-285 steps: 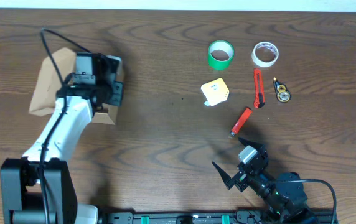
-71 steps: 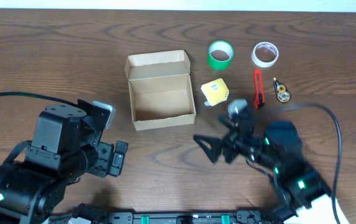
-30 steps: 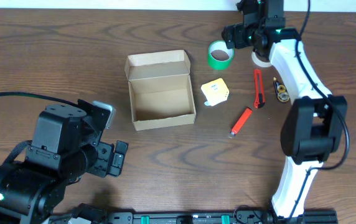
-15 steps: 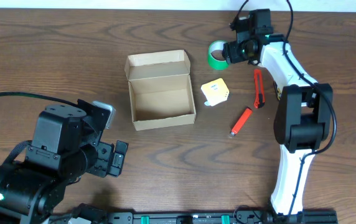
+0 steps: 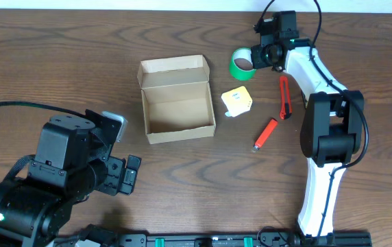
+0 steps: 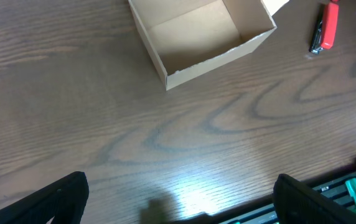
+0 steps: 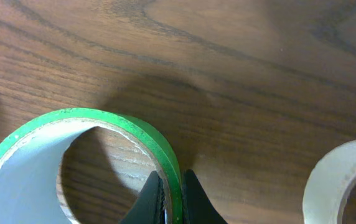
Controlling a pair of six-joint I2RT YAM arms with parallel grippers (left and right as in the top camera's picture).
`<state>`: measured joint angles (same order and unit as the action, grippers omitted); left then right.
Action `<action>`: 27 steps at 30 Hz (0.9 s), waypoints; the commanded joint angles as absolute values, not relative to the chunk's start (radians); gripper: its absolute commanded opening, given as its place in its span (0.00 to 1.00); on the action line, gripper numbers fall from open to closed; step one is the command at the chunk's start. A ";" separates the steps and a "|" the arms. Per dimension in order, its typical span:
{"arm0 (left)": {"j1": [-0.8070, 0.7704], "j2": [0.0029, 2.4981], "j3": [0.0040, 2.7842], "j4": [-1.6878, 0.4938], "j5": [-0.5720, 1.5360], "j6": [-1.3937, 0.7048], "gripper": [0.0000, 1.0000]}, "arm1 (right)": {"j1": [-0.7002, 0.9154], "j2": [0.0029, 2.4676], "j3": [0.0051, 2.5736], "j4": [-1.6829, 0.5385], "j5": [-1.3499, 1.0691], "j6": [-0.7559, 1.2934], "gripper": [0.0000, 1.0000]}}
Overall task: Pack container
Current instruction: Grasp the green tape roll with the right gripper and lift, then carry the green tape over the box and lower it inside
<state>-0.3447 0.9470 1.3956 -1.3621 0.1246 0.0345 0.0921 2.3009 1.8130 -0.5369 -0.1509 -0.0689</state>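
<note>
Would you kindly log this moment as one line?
right hand: shut on wall of green tape roll | left hand: open | container: lid open, empty

The green tape roll (image 7: 72, 114) runs off the left and bottom edges of the right wrist view. The pale tape roll (image 7: 333, 163) beside it is cut by the right and bottom edges, so only an arc shows. Of the right gripper (image 7: 170, 196) just two dark tips are visible, one on either side of the green wall. In the left wrist view the container (image 6: 221, 55) loses its far side to the top edge, as does the red object (image 6: 327, 28). The left gripper (image 6: 181, 199) shows only as dark corners at the bottom.
</note>
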 commanded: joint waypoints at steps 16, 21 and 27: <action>-0.342 0.947 1.402 -1.365 0.124 0.049 0.95 | 0.296 2.131 2.297 -1.051 -0.168 0.044 0.01; -0.342 0.947 1.402 -1.365 0.124 0.049 0.95 | 0.425 2.116 2.296 -1.193 -0.144 0.176 0.01; -0.342 0.947 1.402 -1.365 0.124 0.049 0.95 | 0.561 2.117 2.278 -1.325 0.062 0.379 0.01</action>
